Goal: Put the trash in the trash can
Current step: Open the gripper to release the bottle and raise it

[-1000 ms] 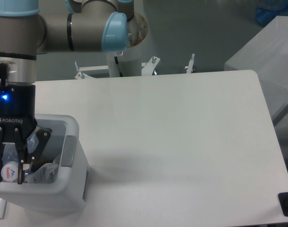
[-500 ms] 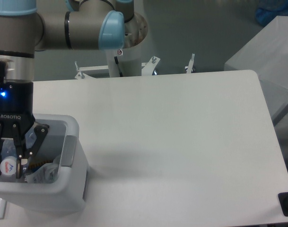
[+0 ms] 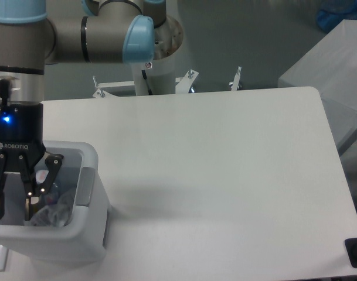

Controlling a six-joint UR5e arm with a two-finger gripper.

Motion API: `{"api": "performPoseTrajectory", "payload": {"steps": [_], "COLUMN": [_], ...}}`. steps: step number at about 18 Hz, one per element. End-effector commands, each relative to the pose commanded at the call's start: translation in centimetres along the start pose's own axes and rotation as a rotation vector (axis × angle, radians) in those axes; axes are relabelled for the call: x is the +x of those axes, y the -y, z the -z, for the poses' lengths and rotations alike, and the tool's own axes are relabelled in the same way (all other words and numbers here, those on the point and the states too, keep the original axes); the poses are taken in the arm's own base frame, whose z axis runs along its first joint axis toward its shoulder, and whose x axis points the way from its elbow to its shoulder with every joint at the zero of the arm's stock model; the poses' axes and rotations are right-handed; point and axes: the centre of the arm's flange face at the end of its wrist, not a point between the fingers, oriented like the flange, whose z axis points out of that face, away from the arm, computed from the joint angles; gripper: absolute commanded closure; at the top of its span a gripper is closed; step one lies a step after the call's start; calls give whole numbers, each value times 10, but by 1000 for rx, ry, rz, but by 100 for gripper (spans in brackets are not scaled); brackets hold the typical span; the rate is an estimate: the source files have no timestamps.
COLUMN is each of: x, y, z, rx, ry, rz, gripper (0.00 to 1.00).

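Your arm [image 3: 67, 38] has grey tubular links with light-blue joint caps. Its black gripper [image 3: 13, 202] carries white ROBOTIQ lettering and a glowing blue light.

A single fixed camera views me from above and in front, angled down across the white table [image 3: 225, 164] toward my base column [image 3: 157, 64] at the far edge. It stands at medium range. My gripper [image 3: 14, 205] and the trash can [image 3: 87, 234] sit at the lower left frame edge, partly cropped.
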Motion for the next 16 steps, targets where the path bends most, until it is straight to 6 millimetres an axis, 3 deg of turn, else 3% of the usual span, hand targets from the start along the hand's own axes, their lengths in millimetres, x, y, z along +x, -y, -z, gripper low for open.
{"api": "performPoseTrajectory", "payload": {"steps": [1, 2, 4, 11, 13, 16], "x": [0, -2, -11, -121, -137, -178], "y": [0, 1, 7, 35, 24, 6], "z": [1, 0, 0, 28, 34, 58], "rx": [1, 2, 11, 52, 6, -107], "ry": [-2, 1, 13, 146, 171, 211], "rz": [0, 0, 9, 44, -77, -259], "gripper": [48, 38, 3, 0, 0, 0]}}
